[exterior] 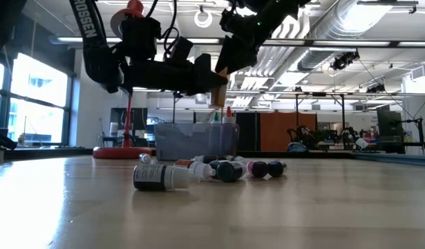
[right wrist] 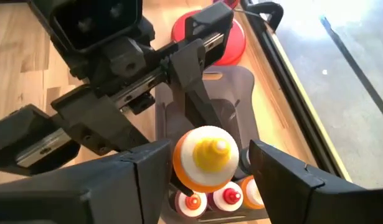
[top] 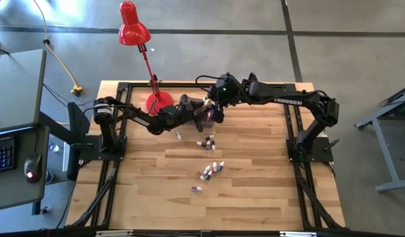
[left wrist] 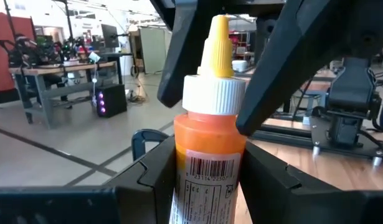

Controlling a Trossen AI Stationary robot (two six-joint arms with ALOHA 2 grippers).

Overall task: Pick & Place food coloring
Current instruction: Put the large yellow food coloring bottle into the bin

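Handing the orange bottle [left wrist: 208,146] across cleanly is the step in hand: the left pincer [left wrist: 210,180] clamps the bottle's body upright, yellow tip up, while the right pincer [right wrist: 207,165] hangs over the cap with its fingers [right wrist: 126,171] spread wide to either side, apparently not touching it. To do this well, I judge that one pincer should have a firm hold before the other lets go — a slip here would send the bottle down among the others. Directly beneath the two pincers sits the grey bin [exterior: 195,140], with red- and orange-capped bottles [right wrist: 211,199] already standing inside, so the drop should go straight down into a free spot between them. Just behind the left pincer stands the red lamp [top: 134,29], its base [top: 159,102] close beside the bin and worth avoiding. Well in front of both pincers, the remaining bottles [top: 209,171] lie scattered on the desk [top: 255,178], clear of this move.
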